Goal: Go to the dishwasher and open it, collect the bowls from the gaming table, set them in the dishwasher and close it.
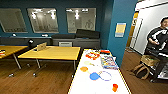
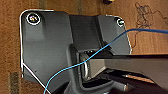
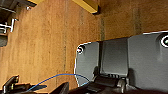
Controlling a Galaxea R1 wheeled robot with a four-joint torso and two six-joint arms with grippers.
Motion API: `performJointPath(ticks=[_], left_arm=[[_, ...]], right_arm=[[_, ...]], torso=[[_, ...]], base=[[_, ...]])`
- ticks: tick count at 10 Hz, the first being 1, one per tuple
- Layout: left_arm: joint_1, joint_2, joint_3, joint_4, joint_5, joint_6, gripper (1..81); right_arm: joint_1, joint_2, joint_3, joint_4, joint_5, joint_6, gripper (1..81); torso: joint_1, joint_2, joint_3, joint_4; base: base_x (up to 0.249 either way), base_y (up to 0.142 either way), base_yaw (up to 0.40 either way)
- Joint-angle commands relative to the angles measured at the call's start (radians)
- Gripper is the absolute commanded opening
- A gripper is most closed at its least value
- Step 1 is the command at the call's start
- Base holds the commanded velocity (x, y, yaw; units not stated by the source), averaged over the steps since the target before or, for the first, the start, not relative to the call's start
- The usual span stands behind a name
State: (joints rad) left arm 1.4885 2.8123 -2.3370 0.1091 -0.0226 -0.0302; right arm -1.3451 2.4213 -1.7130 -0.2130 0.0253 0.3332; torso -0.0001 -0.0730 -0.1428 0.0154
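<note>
The gaming table (image 1: 82,86), long and white-topped, runs away from me at the lower middle of the head view. On it lie three bowls close together: an orange one (image 1: 84,69), a blue one (image 1: 94,76) and a white one (image 1: 106,75) touching the blue one's right side. The dishwasher is out of view. Both wrist views look down past my own dark plates onto the brown wooden floor (image 3: 45,42); a blue cable (image 2: 75,66) crosses the left one.
An orange cup (image 1: 115,87) stands near the table's right edge, and colourful boxes (image 1: 108,62) sit at its far end. Yellow desks (image 1: 52,53) stand to the left. A blue wall corner (image 1: 120,32) rises right of the table. A person (image 1: 157,40) stands at far right.
</note>
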Motion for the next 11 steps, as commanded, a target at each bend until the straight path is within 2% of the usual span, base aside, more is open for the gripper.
performJointPath(ticks=[1,3,4,6,8,11], left_arm=[[-0.047,-0.008,0.015,0.006,0.053,0.001,81.1],[-0.047,-0.003,0.015,0.006,0.053,0.001,81.1],[-0.047,-0.003,0.015,0.007,0.053,0.001,81.1],[-0.047,0.0,0.015,0.007,0.053,0.001,81.1],[-0.047,0.0,0.015,0.003,0.053,0.001,81.1],[-0.047,0.0,0.015,0.0,0.053,0.001,81.1]], right_arm=[[0.221,-0.311,0.336,0.026,-0.038,0.076,81.1],[0.339,-0.436,0.442,0.053,-0.048,0.114,81.1],[0.413,-0.488,0.478,0.064,-0.077,0.136,81.1],[0.589,-0.549,0.521,0.073,-0.231,0.213,81.1],[0.715,-0.543,0.514,0.072,-0.32,0.271,81.1],[0.861,-0.537,0.48,0.072,-0.447,0.326,81.1]], torso=[[0.0,0.0,-0.049,0.0],[0.0,0.0,-0.088,0.0],[0.001,0.0,-0.099,0.0],[0.001,0.001,-0.123,0.0],[0.001,0.002,-0.135,0.0],[0.002,0.003,-0.166,0.0]], base=[[0.0,0.0,0.0],[0.0,0.0,0.0],[0.0,0.0,0.0],[0.0,0.0,0.0],[0.0,0.0,0.0],[0.0,0.0,0.0]])
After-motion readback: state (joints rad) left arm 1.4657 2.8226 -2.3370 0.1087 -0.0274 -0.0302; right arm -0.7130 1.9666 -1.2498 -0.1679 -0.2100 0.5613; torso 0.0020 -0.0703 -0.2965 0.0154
